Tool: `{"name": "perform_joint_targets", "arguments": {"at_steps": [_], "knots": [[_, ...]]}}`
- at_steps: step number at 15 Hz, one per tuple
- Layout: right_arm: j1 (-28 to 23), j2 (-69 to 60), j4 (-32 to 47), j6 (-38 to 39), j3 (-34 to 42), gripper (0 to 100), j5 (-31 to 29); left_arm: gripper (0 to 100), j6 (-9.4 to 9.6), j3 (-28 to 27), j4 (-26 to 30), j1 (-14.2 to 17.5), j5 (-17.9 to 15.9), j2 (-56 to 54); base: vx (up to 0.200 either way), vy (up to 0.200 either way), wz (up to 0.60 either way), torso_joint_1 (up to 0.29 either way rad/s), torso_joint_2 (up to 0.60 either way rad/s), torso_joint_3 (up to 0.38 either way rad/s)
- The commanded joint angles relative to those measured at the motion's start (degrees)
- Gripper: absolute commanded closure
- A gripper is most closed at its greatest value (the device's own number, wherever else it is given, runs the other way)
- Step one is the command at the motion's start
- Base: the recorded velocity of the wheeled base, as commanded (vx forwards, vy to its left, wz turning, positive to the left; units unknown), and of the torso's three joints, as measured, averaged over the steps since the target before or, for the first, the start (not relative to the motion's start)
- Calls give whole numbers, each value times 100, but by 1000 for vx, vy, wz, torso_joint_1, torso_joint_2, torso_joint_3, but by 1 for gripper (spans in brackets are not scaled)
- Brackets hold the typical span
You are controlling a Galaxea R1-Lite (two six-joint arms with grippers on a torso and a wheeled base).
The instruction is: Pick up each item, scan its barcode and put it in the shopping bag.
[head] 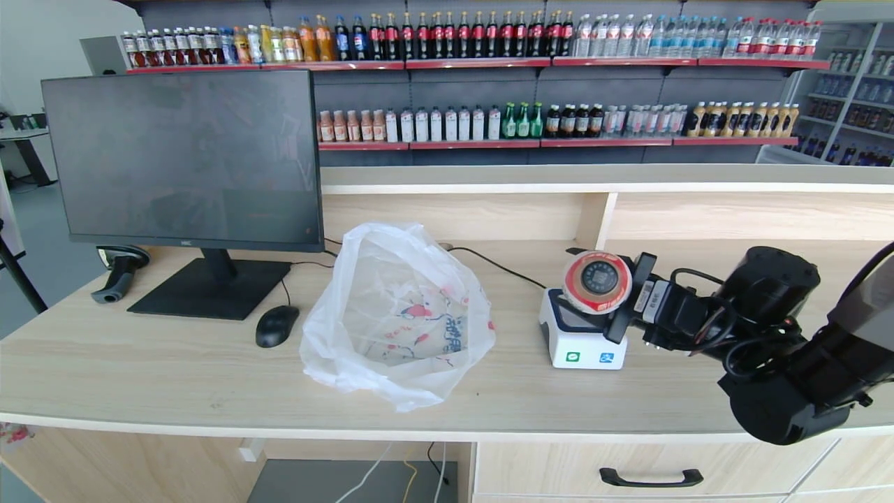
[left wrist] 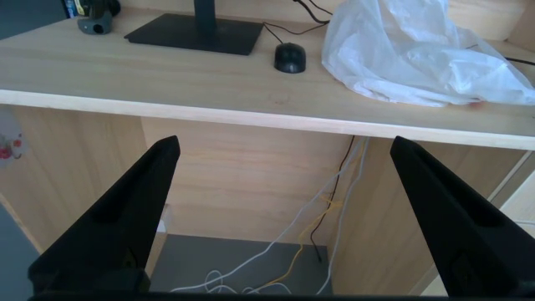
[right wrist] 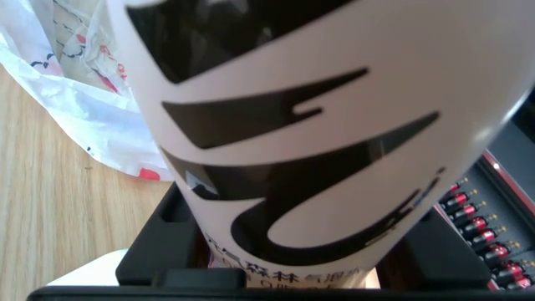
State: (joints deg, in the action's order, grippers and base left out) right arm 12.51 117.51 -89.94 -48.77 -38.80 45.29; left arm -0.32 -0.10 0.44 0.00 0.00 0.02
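The round container (head: 597, 281), a white cylinder with bold black strokes on its wall (right wrist: 318, 125), is clamped between the fingers of the right pincer (head: 628, 293). It is held crosswise between the fingers, its long axis running across the way the pincer points. The red-rimmed round end with a dark centre faces up and toward the head camera. Whether that end is the lid or the base cannot be told. Directly below the pincer and its load sits the white box scanner (head: 583, 342) on the wooden counter (head: 174, 370); the container hangs over the scanner's top, and whether the two touch cannot be told. Past the container, the thin white plastic bag with red print stands slumped and open at the mouth, near the scanner but apart from it. Farther off the same way lie a black mouse (head: 276, 325), a dark monitor (head: 185, 157) on its stand and a handheld scanner (head: 119, 274) in its cradle. Behind the counter, beyond the right pincer, run shelves of bottles (head: 489, 42). The left pincer (left wrist: 284, 146) hangs below the counter's front edge, its two black fingers (left wrist: 125, 217) spread wide and holding nothing, with the mouse (left wrist: 290, 58) and bag (left wrist: 418, 50) above and beyond it.
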Motion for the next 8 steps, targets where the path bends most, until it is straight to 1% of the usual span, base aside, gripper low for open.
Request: {"name": "perform_joint_targets", "arguments": {"at_steps": [1,8], "knots": [[6,18,-6,-9,-5,100,24,0,-3,1,0,0,0,-2,0,0,0,0,0,0],[6,9,-6,-18,22,100,24,0,-3,1,0,0,0,-2,0,0,0,0,0,0]]}}
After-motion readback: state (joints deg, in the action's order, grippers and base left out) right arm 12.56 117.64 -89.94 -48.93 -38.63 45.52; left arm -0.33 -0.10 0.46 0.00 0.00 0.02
